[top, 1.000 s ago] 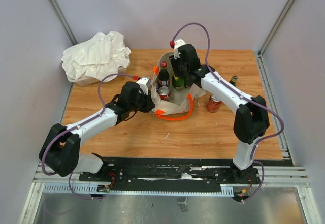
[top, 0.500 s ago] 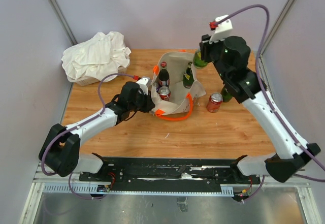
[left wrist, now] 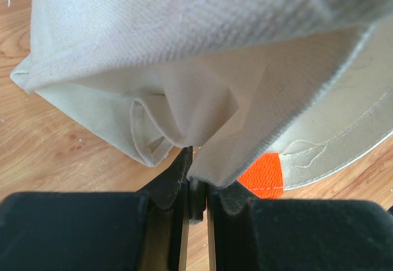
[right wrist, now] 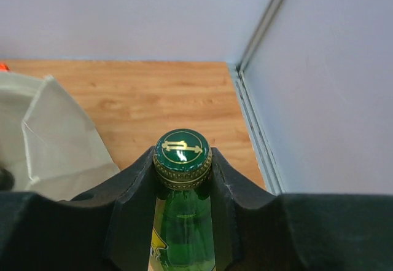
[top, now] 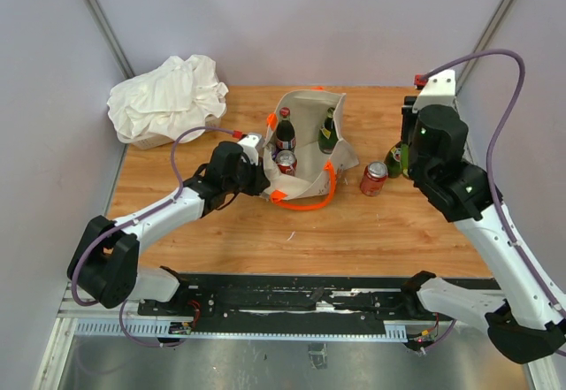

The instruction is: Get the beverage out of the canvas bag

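Beverage bottle (right wrist: 182, 154) was outside the canvas bag (top: 301, 111), seemingly aloft, my right end effector (right wrist: 182, 168) clamped under its cap, left end effector (left wrist: 195, 188) pinching bag cloth; lowered blind, it could topple the red can (top: 373, 179).

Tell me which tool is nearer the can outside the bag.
Right. The right tool holds a bottle beside the can; the left tool pinches the canvas bag, opposite side.

Our left arm reaches low and forward, its pincer (left wrist: 196, 160) closed tight, pinching a fold of the canvas bag (left wrist: 184, 37) between the fingers. Our right arm stands raised and bent at the elbow, its pincer (right wrist: 182, 160) clamped on the neck of a green bottle (right wrist: 182, 234), just under the cap.
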Robot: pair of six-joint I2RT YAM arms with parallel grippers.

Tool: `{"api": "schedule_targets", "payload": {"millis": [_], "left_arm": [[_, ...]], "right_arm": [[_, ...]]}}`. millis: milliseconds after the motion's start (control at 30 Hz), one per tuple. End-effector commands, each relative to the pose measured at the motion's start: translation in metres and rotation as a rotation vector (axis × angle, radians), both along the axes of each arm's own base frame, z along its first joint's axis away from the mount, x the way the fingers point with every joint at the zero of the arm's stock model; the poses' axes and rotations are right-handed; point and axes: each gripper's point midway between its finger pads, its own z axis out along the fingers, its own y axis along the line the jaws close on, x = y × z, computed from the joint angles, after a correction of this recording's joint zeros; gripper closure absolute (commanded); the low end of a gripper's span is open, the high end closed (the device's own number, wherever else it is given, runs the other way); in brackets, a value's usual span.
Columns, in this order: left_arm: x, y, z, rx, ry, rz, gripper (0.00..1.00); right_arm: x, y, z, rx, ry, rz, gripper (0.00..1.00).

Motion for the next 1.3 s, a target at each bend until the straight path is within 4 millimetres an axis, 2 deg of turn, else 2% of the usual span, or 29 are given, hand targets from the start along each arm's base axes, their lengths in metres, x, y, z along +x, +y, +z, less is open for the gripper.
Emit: {"api": "schedule_targets", "payload": {"millis": [0,200,333,567,733,1000,1267], "left_arm": [[0.006,0.014,-0.009,0.083,0.002,0.033,0.85],[0.007,0.012,-0.007,0.085,0.006,0.029,0.85],[0.006,0.012,-0.009,0.084,0.017,0.029,0.85],[0.006,0.011,-0.014,0.082,0.032,0.033,0.85],[0.008,0.009,-0.015,0.072,0.037,0.036,0.85],[0.009,0.008,-0.02,0.074,0.051,0.041,0.85],[0.009,0.007,-0.023,0.078,0.06,0.037,0.85]], "right_arm": [[-0.013,-0.027,-0.029,0.083,0.033,-0.145,0.99],[-0.011,-0.035,-0.092,0.136,0.171,-0.173,0.99],[-0.006,-0.05,-0.134,0.201,0.252,-0.209,0.99],[0.01,-0.056,-0.179,0.251,0.284,-0.224,0.99],[0.021,-0.05,-0.191,0.271,0.22,-0.182,0.99],[0.025,-0.049,-0.195,0.265,0.069,-0.129,0.99],[0.028,-0.05,-0.205,0.281,0.097,-0.156,0.97]]}}
